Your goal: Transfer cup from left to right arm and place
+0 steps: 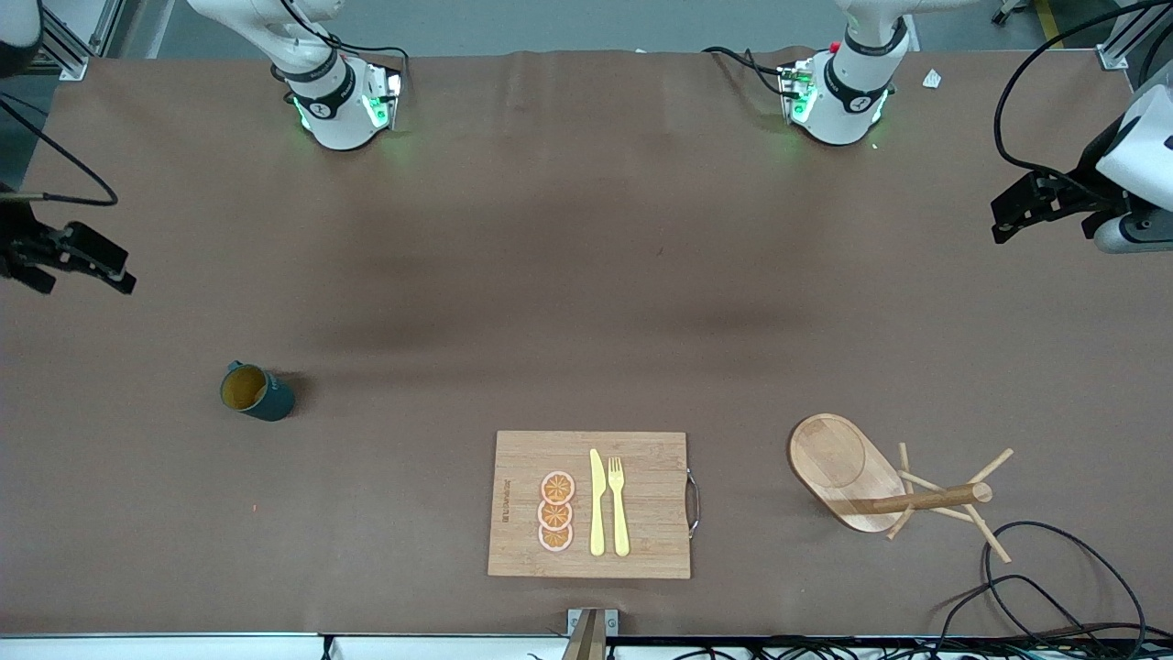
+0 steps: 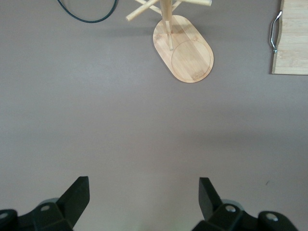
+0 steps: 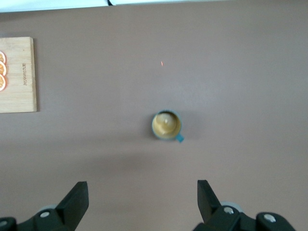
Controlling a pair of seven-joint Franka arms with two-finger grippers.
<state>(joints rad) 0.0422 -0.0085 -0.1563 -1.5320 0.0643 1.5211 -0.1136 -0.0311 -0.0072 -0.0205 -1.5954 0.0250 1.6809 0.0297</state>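
The cup [image 1: 256, 391], dark teal with a tan inside, stands upright on the brown table toward the right arm's end; it also shows in the right wrist view [image 3: 166, 125]. My right gripper [image 1: 82, 275] is open and empty, up in the air over the table's edge at its own end, apart from the cup; its own view shows the spread fingertips [image 3: 79, 192] with the cup some way ahead. My left gripper [image 1: 1013, 211] is open and empty over the table at the left arm's end; in its wrist view its fingertips [image 2: 79, 190] frame only bare table.
A wooden cutting board [image 1: 651, 541] with orange slices, a yellow knife and a fork lies near the front camera at the table's middle. A wooden mug rack [image 1: 848, 467] stands toward the left arm's end, also in the left wrist view [image 2: 185, 48]. Black cables [image 1: 1054, 587] lie beside it.
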